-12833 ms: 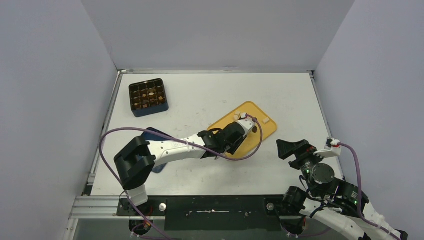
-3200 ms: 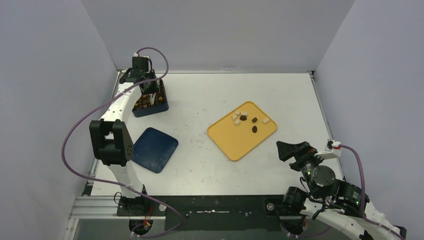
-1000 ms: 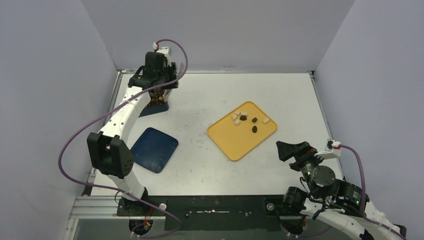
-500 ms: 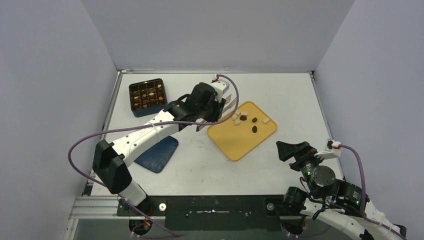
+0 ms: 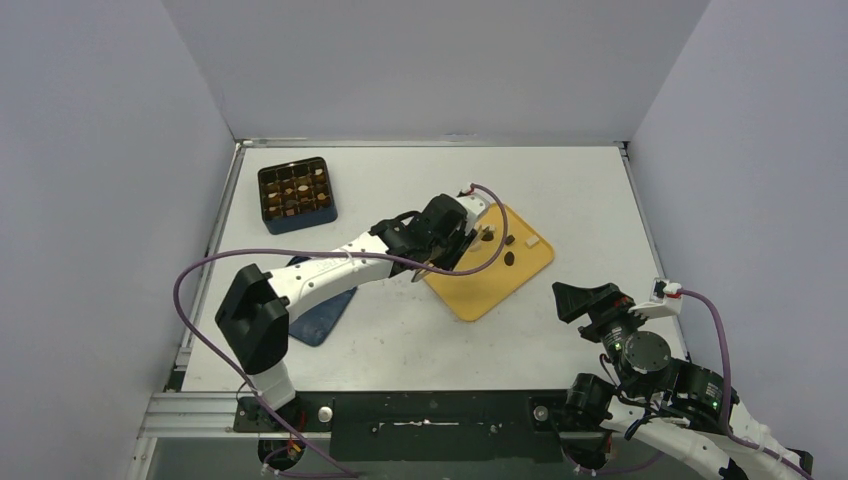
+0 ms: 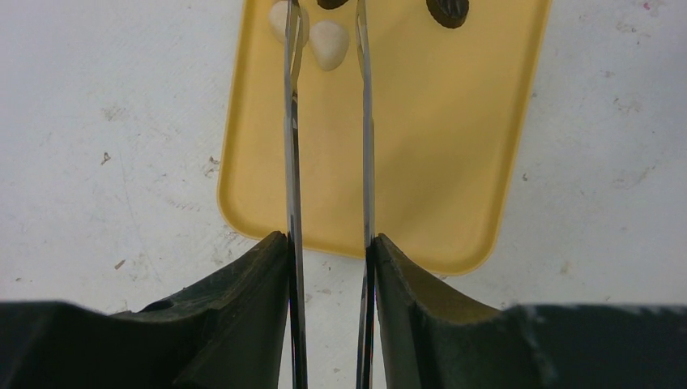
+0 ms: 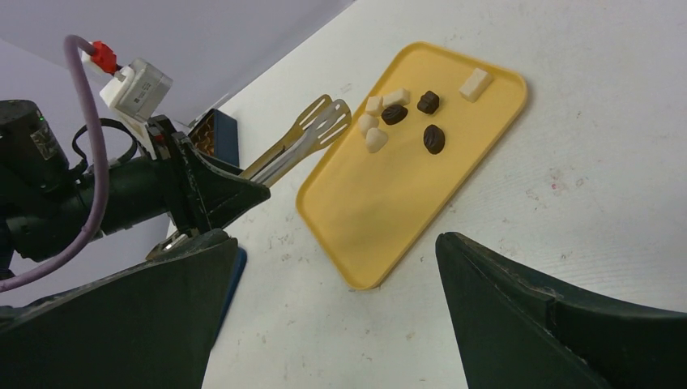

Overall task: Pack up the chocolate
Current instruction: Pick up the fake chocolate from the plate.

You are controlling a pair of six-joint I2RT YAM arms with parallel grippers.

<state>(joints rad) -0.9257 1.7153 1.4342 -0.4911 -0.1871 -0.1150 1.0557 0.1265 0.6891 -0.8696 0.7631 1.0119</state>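
Over yellow tray (image 6: 437, 162) we see left gripper (image 6: 328, 251) clamping metal tongs (image 6: 289, 146), tips near cream chocolate pieces (image 6: 329, 44); right gripper (image 7: 332, 243) near right, jaws spread wide.

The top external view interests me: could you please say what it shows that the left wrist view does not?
Only the top external view shows the compartment box at the far left, the blue lid partly under the left arm, and the right gripper standing open. Only the left wrist view shows the tongs clamped in the left gripper, blades parted, a cream piece lying between them in that view. Both show the yellow tray with chocolate pieces on it.
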